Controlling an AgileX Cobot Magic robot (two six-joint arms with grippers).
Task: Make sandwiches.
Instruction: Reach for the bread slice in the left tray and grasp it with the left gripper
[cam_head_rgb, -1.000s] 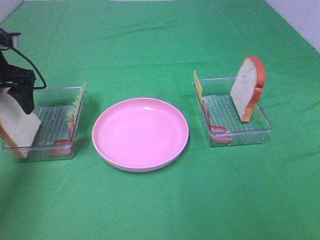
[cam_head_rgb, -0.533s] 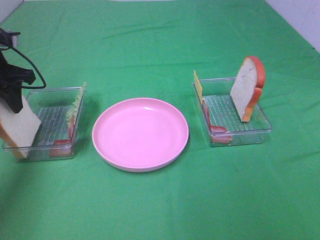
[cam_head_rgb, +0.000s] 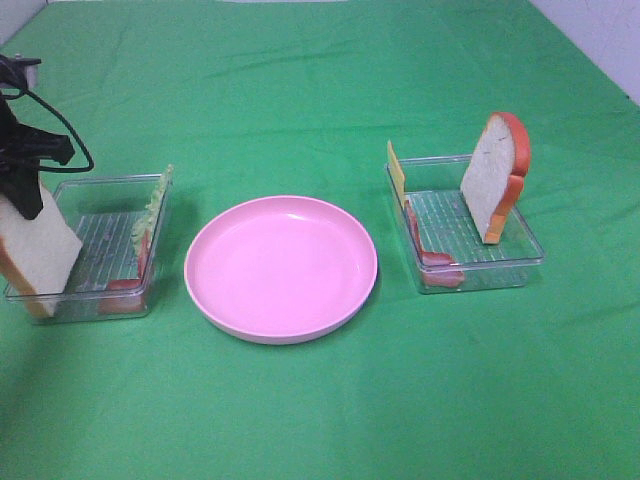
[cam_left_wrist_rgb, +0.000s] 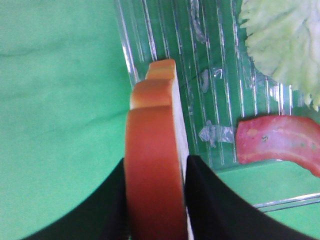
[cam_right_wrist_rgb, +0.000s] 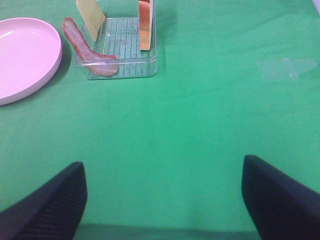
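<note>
Covering the table, green cloth: soft and creased. A light tray is likely to slide on it if tugged.
Pink plate: centre of the scene, nothing on it, so no sandwich is started. A slice dropped from too high could bounce out.
Left tray: at 9 o'clock of the plate. If the slice's lower edge catches its wall on the way up, the tray may lift or tip.
Right tray: at 3 o'clock of the plate, untouched.
Left bread slice: tilted against the 9 o'clock wall of the left tray and overhanging it. Held only near the crust, it may pivot or slip out.
Right bread slice: upright at the 3 o'clock side of the right tray.
Left gripper: clenched on the left bread slice, one finger on each face. A shallow bite is the main risk.
Right gripper: released and holding nothing, well apart from the right tray.
Lettuce: leaning at the 3 o'clock wall of the left tray. It may fall if the tray jolts.
Bacon strips: one in each tray, toward 6 o'clock. They could spill too.
Cheese: propped on the 9 o'clock wall of the right tray. It looks thin and easily knocked.
</note>
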